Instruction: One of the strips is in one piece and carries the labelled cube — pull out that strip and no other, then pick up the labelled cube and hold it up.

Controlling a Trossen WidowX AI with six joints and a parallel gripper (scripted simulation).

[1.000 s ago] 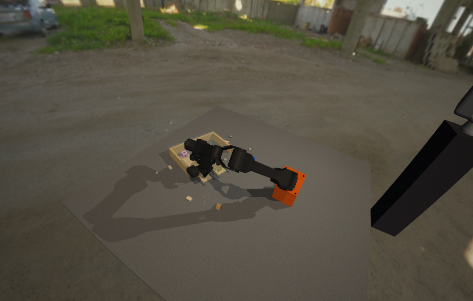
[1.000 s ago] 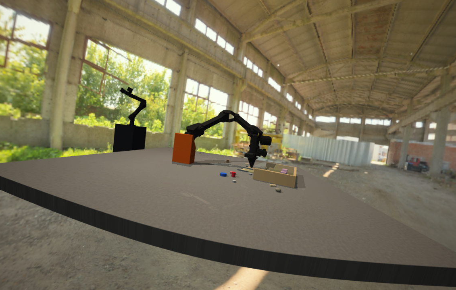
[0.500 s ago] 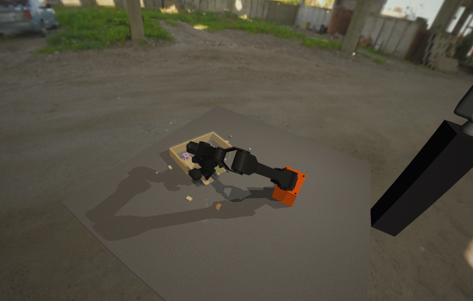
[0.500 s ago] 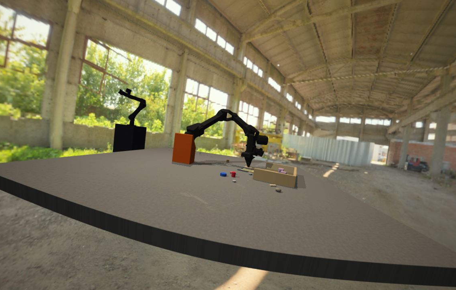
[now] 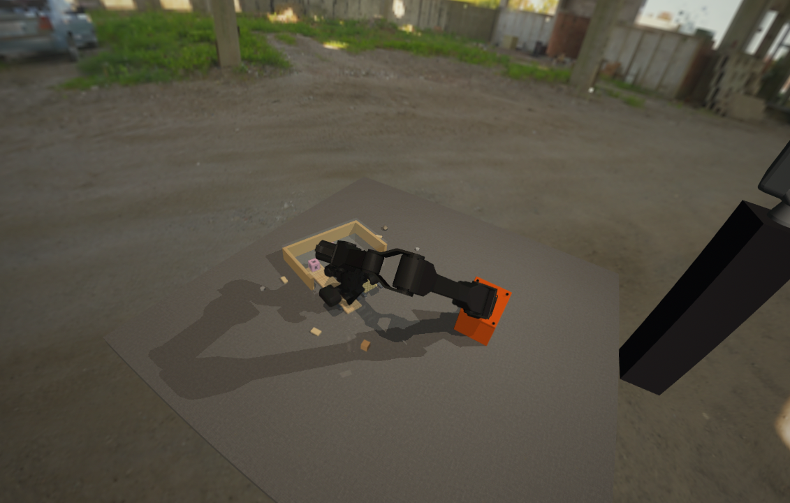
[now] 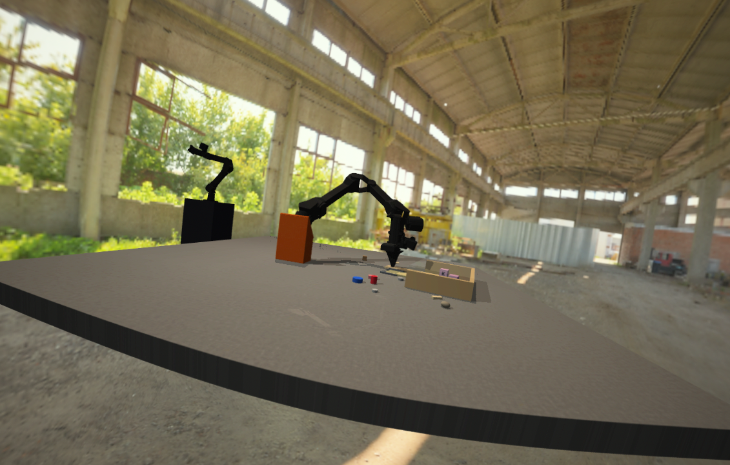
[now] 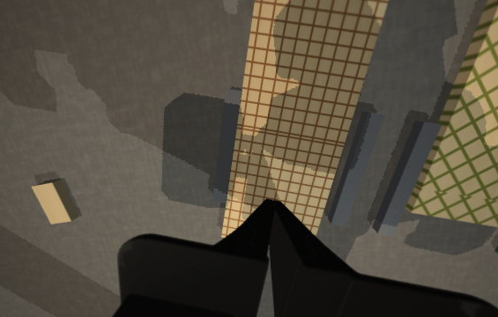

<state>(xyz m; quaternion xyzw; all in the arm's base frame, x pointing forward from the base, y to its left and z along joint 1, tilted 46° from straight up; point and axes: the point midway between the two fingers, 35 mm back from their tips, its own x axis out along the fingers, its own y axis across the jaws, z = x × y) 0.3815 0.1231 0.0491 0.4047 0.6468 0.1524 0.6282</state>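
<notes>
Item: open tan wooden tray (image 6: pixel 439 284), right of centre in the exterior view, holding 1 pink labelled cube (image 6: pixel 443 271) and a second pinkish piece beside it; label unreadable. Brown-grid strip (image 7: pixel 301 101), tan, runs down the middle of the wrist view between grey rails, a faint seam crossing it. Green-grid strip (image 7: pixel 482 145) lies at right. Gripper (image 7: pixel 271 203), fingers closed on nothing, tip at the brown-grid strip's near end.

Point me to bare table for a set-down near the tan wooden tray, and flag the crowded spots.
Bare: the wide near half of the grey table, in front of the tan wooden tray. Crowded: between the orange base block and the tray, where the shut black gripper presses the brown-grid strip beside the green-grid strip; small blocks lie scattered.
</notes>
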